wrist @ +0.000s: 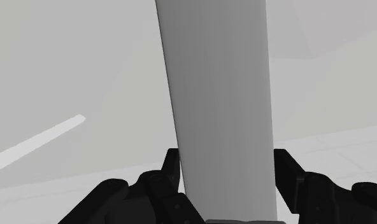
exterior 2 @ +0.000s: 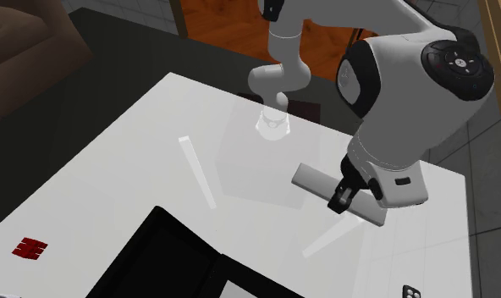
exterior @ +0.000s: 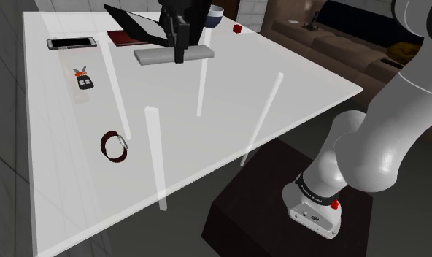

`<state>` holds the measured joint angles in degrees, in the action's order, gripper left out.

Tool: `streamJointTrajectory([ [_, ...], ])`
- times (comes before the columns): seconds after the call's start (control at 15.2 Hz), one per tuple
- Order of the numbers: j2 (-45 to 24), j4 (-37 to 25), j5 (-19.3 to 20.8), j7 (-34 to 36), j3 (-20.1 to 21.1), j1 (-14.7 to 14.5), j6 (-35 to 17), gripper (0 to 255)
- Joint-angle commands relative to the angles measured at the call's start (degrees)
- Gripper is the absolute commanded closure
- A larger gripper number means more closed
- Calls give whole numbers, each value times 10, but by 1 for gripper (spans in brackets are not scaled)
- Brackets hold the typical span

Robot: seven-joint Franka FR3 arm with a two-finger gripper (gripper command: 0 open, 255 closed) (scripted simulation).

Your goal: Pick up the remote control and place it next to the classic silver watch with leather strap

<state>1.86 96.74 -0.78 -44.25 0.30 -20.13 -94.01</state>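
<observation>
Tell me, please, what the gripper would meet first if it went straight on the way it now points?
The grey remote control, already between the gripper's fingers; the white table lies beneath. Whether they already touch is unclear.

My arm is all glossy white rounded shells with dark joints, and one joint has a black cap with tiny light marks on it. Near the base there's a black band with small white lettering and a little red bit, and the gripper is white with black fingers.
</observation>
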Motion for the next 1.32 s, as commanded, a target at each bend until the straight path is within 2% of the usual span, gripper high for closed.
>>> streamJointTrajectory([
  [0.0, -8, -11, -1, 26, 13, -12, 2, 255],
  [0.53, -46, -56, 1, 125, 62, -62, 9, 255],
  [1.25, -38, 38, 0, 123, 62, -61, -78, 255],
])
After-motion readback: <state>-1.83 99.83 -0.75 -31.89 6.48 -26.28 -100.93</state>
